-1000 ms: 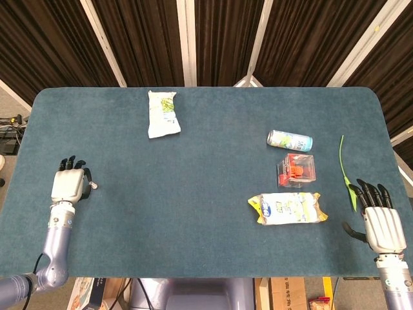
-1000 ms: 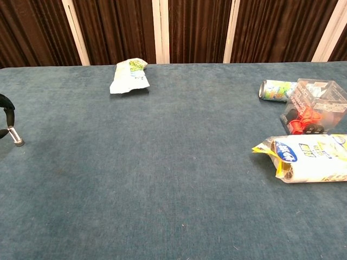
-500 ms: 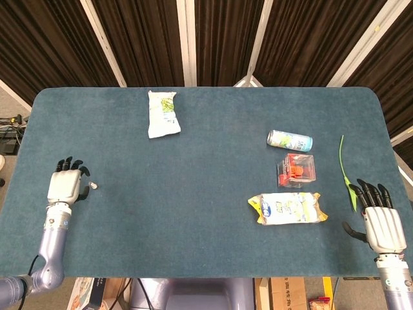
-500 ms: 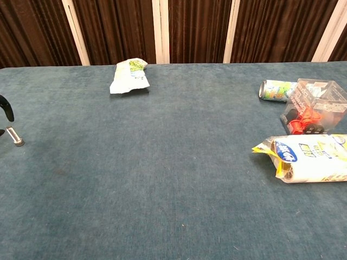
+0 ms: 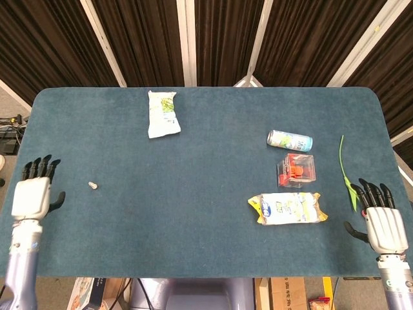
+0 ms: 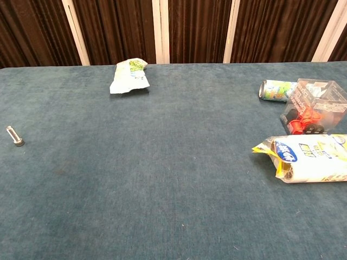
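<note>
In the head view we are lifting our left hand point(image 5: 30, 196), fingers spread and empty, at the desk's point(image 5: 206, 148) left edge near the small bolt point(image 5: 93, 185); our right hand point(image 5: 384, 225) is open too, beside the green stem point(image 5: 346, 174). In the chest view we are seeing the bolt point(image 6: 14, 136) standing upright at far left, neither hand showing, so pinching it low should work best.
</note>
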Tool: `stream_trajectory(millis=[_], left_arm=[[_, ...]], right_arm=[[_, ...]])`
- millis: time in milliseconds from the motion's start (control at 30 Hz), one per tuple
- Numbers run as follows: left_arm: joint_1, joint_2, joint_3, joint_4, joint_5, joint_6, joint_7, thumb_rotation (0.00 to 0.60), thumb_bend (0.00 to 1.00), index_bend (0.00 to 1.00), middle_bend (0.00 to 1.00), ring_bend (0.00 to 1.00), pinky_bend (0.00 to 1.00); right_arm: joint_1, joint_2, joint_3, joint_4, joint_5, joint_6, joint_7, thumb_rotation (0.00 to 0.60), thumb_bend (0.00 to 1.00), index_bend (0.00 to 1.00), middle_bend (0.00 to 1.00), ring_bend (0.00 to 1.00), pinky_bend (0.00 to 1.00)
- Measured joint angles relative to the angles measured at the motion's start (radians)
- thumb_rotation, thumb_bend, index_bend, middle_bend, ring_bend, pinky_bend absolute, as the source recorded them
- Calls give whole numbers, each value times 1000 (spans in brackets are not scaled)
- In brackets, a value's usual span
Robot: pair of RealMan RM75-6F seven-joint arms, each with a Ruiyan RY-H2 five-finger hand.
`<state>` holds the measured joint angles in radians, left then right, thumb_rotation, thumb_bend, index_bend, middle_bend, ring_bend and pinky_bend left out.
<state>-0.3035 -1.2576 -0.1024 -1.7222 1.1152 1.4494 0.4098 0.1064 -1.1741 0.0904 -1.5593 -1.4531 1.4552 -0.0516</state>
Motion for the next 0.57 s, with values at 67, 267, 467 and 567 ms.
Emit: stream_trajectory(millis=[67, 267, 467, 567], left_arm=[[42, 16, 33, 8, 70, 46, -63, 600, 484, 124, 18, 28, 62], [113, 57, 98, 44, 213, 95, -187, 600, 484, 114, 16, 28, 60], [142, 82, 110, 70, 270, 113, -282, 600, 484, 104, 16, 29, 60], [151, 94, 107, 75, 280, 116, -309, 600, 484, 103, 16, 28, 60]], right_arm=[[-1, 0, 0, 0, -2, 5, -10, 600, 213, 173, 103, 109, 32], [-4, 3, 2, 6, -13, 22, -11, 600, 213, 173, 103, 109, 31], [-6, 8, 1, 7, -22, 28, -6, 600, 213, 173, 103, 109, 31], [-7, 10, 1, 3, -19, 28, -5, 600, 213, 173, 104, 109, 31]])
